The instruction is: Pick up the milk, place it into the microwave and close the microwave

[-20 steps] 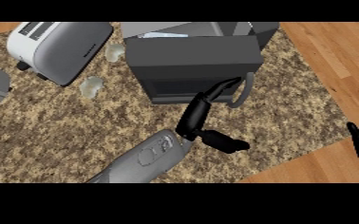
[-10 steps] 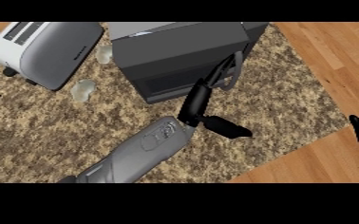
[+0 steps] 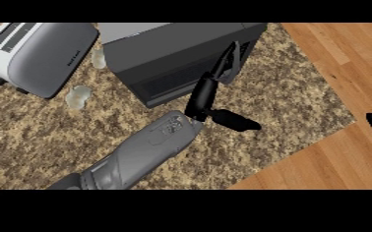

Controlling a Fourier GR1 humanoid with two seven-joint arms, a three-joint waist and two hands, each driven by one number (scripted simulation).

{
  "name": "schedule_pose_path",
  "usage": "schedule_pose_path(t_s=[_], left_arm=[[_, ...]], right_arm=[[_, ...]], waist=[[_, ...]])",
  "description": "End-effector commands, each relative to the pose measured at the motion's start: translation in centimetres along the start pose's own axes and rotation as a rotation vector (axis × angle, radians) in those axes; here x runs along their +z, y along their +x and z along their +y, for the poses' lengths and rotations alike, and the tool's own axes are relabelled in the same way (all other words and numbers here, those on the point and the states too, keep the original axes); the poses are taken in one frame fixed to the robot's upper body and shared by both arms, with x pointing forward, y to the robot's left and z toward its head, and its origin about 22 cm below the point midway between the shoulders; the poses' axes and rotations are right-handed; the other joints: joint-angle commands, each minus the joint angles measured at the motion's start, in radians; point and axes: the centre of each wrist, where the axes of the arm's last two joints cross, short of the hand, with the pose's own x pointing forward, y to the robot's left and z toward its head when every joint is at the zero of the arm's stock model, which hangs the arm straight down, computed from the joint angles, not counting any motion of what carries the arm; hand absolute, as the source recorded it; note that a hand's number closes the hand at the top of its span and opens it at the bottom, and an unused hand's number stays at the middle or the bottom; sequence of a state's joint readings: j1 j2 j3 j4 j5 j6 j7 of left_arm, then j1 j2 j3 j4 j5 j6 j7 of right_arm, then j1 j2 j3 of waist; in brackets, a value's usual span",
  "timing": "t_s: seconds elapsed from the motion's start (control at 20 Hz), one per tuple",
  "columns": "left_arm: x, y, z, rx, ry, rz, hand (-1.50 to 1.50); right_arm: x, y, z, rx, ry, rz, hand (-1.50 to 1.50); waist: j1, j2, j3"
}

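Note:
The dark grey microwave [image 3: 174, 54] stands at the back middle of the counter, its front panel facing me and looking shut or nearly so. My left hand [image 3: 202, 98] reaches up from a grey forearm at the lower left. Its straight fingers [image 3: 220, 69] lie against the right edge of the microwave's front, and the thumb [image 3: 236, 121] sticks out to the right over the counter. It holds nothing. No milk shows anywhere. Only a black sliver of my right hand [image 3: 369, 120] shows at the right edge.
A silver toaster [image 3: 44, 56] sits at the back left. Two small pale glass items [image 3: 77, 97] [image 3: 97, 59] stand between it and the microwave. The speckled stone counter [image 3: 276, 103] ends at the right, with wooden floor [image 3: 327, 54] beyond its edge.
My left hand has stretched farther up along the microwave's front, the fingers straightening against its right edge. The view has turned, so the toaster and microwave sit differently in it.

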State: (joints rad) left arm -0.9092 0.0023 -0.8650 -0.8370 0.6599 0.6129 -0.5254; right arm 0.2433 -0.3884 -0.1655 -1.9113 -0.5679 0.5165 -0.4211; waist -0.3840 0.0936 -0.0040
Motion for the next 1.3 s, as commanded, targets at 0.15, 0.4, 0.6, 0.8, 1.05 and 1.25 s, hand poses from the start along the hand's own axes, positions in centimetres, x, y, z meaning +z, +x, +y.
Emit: schedule_pose_path(t_s=[0.15,0.4,0.6,0.8,1.05,1.25], left_arm=[[-1.3,0.6,0.1,-0.002,0.029,-0.021,-1.5],[-0.9,0.0,0.2,-0.001,0.032,-0.017,-1.5],[-1.1,0.2,0.1,0.002,0.041,-0.03,-1.5],[-1.0,-0.2,0.2,-0.003,0.052,-0.03,-1.5],[-1.2,-0.1,0.1,0.003,0.05,-0.034,-1.5],[-1.1,-0.4,0.2,0.003,0.063,-0.037,-1.5]], right_arm=[[-0.7,0.7,-0.8,0.007,0.011,0.011,-1.5],[-1.4,1.2,-1.1,0.006,0.023,0.003,-1.5],[-1.4,1.0,-1.1,-0.016,0.022,0.011,-1.5],[-1.9,1.6,-1.5,-0.006,0.027,-0.001,-1.5],[-2.0,1.6,-1.6,-0.022,0.044,0.019,-1.5],[-2.4,1.9,-1.7,-0.026,0.055,0.008,-1.5]], waist=[[-0.029,0.005,0.001],[-0.032,0.007,0.0],[-0.036,0.003,0.002],[-0.039,0.007,0.001],[-0.048,0.006,0.002],[-0.055,0.009,0.001]])
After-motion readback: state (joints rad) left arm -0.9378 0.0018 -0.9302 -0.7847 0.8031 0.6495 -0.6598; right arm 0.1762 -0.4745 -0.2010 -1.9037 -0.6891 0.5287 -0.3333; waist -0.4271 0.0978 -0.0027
